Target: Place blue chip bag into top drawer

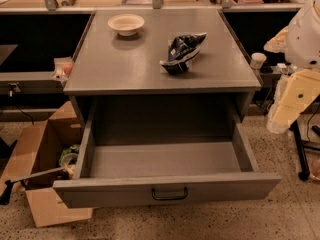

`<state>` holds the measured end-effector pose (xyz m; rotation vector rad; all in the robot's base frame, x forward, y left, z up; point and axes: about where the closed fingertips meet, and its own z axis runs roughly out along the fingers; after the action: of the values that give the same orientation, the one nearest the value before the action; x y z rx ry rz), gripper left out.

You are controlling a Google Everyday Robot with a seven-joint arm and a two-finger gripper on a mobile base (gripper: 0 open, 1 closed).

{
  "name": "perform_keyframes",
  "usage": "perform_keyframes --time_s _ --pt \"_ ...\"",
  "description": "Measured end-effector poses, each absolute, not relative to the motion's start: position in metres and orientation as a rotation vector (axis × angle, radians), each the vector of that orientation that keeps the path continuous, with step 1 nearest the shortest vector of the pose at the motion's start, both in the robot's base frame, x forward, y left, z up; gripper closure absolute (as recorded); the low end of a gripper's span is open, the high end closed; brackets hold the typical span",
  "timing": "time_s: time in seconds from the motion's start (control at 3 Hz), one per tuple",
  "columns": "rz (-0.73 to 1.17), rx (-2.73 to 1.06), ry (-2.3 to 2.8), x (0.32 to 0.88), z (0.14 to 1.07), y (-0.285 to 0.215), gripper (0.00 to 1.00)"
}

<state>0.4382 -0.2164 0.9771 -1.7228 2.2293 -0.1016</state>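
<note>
A small, crumpled dark blue foil chip bag (182, 51) lies on top of the grey cabinet (125, 69), toward the right front. A round cream bowl (126, 24) sits well apart from it, at the back left. The wide grey top drawer (165, 191) is pulled out below. The robot's cream gripper (289, 104) hangs at the right, beside the cabinet and away from the bag. It is spread open. A brown cardboard box (35, 154) lies at the left.

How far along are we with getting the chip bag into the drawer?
Done: the drawer stands open. In hand: nothing yet; the claw hangs right of the cabinet, apart from the chip bag. Left: pick the bag off the cabinet top and put it in the drawer.
</note>
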Motion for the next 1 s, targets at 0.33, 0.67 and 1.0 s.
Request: perform_keyframes --time_s 0.33,0.67,1.0 --pt "-0.102 -1.723 2.229 0.438 0.977 -0.216 0.0" --pt "-0.085 -1.654 2.18 0.491 0.964 -0.2 0.0" --pt "-0.051 -1.567 2.156 0.535 0.941 -0.186 0.0"
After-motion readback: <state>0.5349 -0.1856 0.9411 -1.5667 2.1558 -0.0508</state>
